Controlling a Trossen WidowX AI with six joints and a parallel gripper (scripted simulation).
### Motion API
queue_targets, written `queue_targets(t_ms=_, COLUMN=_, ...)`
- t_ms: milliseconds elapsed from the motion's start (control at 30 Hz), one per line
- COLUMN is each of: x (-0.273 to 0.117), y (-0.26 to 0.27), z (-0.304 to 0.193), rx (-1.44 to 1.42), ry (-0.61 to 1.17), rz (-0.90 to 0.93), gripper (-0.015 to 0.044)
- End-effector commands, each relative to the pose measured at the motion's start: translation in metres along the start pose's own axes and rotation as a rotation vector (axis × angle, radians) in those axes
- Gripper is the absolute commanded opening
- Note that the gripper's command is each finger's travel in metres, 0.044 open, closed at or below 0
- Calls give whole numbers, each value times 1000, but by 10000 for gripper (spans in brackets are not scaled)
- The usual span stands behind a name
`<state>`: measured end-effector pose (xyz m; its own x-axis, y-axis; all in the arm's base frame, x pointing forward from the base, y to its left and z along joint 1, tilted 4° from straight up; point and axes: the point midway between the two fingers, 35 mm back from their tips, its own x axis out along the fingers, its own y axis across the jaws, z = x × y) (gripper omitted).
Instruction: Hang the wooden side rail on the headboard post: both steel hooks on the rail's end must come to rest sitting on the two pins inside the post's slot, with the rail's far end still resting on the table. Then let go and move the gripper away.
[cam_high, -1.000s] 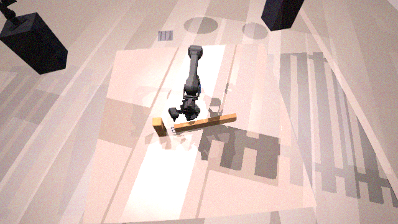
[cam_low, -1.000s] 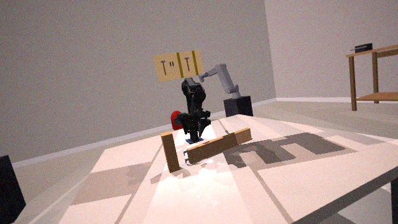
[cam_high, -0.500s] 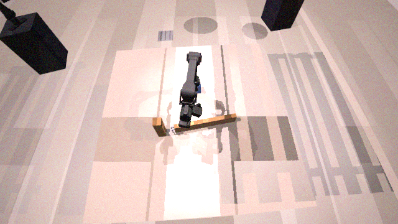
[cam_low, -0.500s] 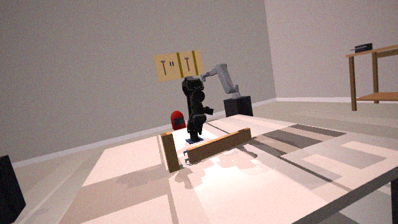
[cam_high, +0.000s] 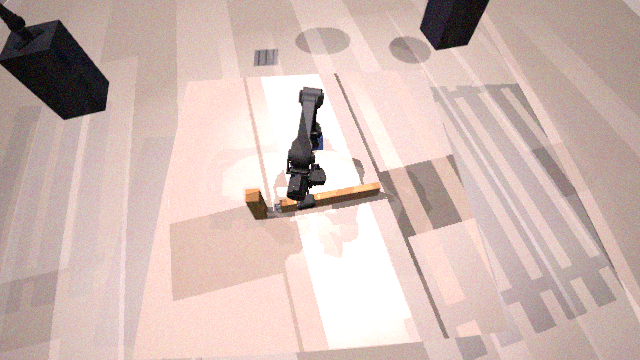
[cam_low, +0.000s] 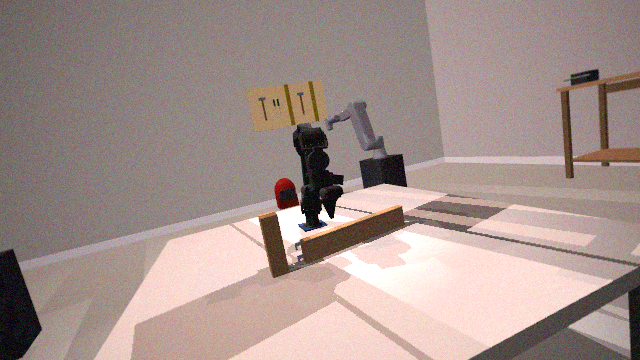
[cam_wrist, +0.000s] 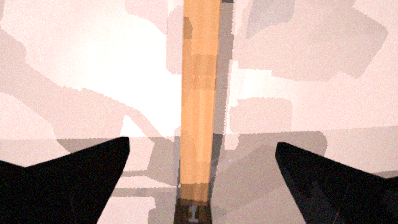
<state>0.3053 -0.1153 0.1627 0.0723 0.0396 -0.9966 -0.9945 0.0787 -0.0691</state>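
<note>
The wooden side rail (cam_high: 350, 192) (cam_low: 360, 232) (cam_wrist: 199, 110) lies on edge along the table. The steel hooks (cam_high: 278, 207) (cam_low: 299, 252) on its near end point at the post, with a small gap between. The wooden headboard post (cam_high: 256, 205) (cam_low: 273, 245) stands upright; its slot and pins are hidden. My gripper (cam_high: 306, 201) (cam_low: 331, 215) (cam_wrist: 203, 147) is open and empty, above the rail, nearer its hook end. In the wrist view the rail runs lengthwise between the spread fingertips, with room on both sides. One fingertip is hard to make out in the top and exterior views.
The arm's base stands on a blue plate (cam_low: 306, 227) behind the rail. The table (cam_high: 225, 325) (cam_low: 200, 320) carries strong light patches and shadows. Beyond it are black pedestals (cam_high: 60, 75) (cam_low: 395, 171), a red object (cam_low: 283, 187) and a wooden bench (cam_low: 566, 135).
</note>
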Motion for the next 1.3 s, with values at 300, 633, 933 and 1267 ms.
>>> queue_targets(t_ms=300, x=34, y=3, z=1, rx=-5, ry=-7, rz=10, gripper=440)
queue_targets(t_ms=633, x=50, y=1, z=1, rx=-5, ry=-7, rz=10, gripper=440)
queue_targets(t_ms=933, x=65, y=1, z=1, rx=-5, ry=-7, rz=10, gripper=440)
queue_targets(t_ms=1267, x=80, y=2, z=1, rx=-5, ry=-7, rz=10, gripper=440)
